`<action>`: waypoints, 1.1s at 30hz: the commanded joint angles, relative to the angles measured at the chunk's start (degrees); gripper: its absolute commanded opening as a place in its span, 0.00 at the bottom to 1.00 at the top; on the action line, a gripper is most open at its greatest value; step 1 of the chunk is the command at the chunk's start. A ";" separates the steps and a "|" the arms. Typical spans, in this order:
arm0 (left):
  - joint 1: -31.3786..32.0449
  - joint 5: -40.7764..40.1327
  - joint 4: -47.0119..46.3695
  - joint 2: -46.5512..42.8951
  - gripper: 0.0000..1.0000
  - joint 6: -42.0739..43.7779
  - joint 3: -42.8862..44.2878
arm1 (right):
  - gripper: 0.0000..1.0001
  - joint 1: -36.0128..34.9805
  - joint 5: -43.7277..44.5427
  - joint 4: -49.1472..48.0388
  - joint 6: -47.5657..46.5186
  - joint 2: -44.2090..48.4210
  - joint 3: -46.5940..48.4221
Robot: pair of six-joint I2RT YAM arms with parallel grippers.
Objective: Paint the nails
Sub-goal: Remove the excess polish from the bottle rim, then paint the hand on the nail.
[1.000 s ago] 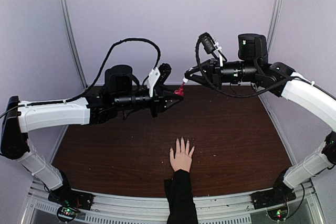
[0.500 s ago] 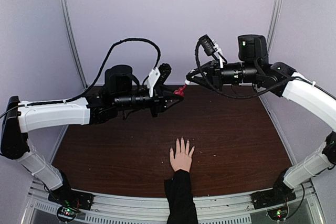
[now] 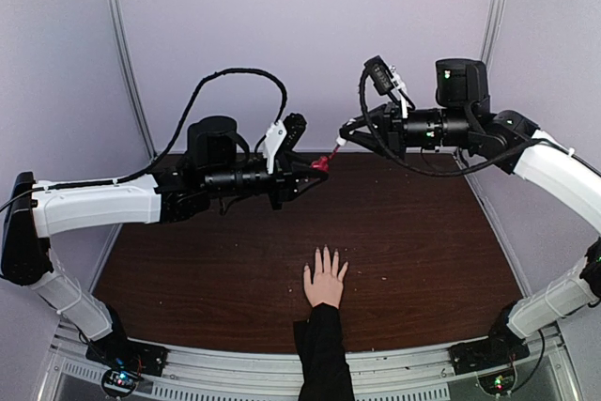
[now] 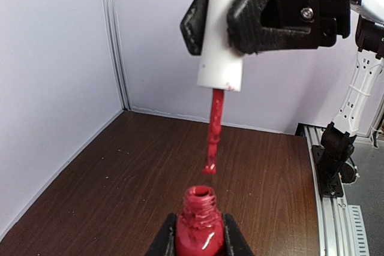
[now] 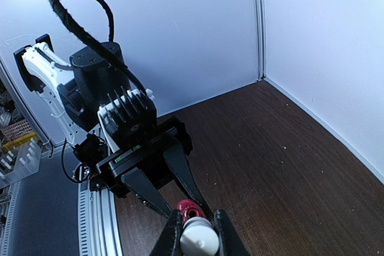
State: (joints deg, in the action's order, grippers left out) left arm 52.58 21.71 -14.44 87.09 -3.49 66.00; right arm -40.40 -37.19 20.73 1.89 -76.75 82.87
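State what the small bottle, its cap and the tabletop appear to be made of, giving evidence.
The bottle: probably glass, glossy, with a bright highlight on its red body. The cap: likely plastic, matte white, smooth and opaque. The tabletop: wood or wood-look laminate, dark brown with streaky grain; cannot tell which.

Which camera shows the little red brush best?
The left wrist view: the brush hangs in full from the white cap, just above the open bottle. In the top view it is only a tiny red sliver, too small to make out. The right wrist view looks down on the cap, which hides the brush.
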 commanded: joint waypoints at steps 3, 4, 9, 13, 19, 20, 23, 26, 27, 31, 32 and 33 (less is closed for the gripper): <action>-0.05 -0.59 -2.14 -2.43 0.00 -0.12 -0.96 | 0.00 0.91 -0.19 -2.37 0.81 1.78 -1.02; -0.22 -0.45 -2.41 -2.67 0.00 -0.38 -1.20 | 0.00 1.14 -0.49 -2.48 0.81 1.78 -1.29; -1.65 0.49 -3.08 -4.44 0.00 -1.49 -3.05 | 0.00 3.31 -6.89 -6.96 3.62 2.01 -4.44; -2.72 3.34 -2.93 -5.91 0.00 -1.32 -4.99 | 0.00 5.05 -15.64 -11.83 6.19 2.13 -6.69; -2.75 13.28 -1.62 -5.78 0.00 2.00 -5.00 | 0.00 5.01 -20.29 -14.33 6.12 1.96 -6.65; -2.74 14.28 -1.36 -5.60 0.00 2.09 -4.64 | 0.00 5.03 -20.77 -14.66 6.19 1.92 -6.55; -2.68 16.95 -0.92 -4.68 0.00 2.27 -3.52 | 0.00 4.84 -21.44 -16.25 7.31 1.83 -6.41; -2.38 18.57 -0.91 -4.01 0.00 2.36 -2.80 | 0.00 4.04 -21.90 -16.73 7.49 1.37 -5.85; -2.25 18.97 -0.89 -3.79 0.00 2.47 -2.54 | 0.00 3.73 -21.90 -16.65 7.51 1.16 -5.69; -1.69 19.08 -0.92 -3.48 0.00 2.51 -2.02 | 0.00 2.97 -21.83 -15.81 6.92 0.55 -4.96; -1.69 18.59 -1.04 -3.55 0.00 2.30 -2.12 | 0.00 2.95 -21.43 -15.29 6.53 0.55 -4.84; -1.69 18.05 -1.14 -3.70 0.00 2.12 -2.25 | 0.00 2.92 -20.72 -14.51 5.81 0.63 -4.76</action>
State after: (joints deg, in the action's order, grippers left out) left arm 50.48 38.76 -13.58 83.05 -1.91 61.84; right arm -36.93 -57.67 6.22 8.78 -76.03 76.36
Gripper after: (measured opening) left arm 0.204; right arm 0.149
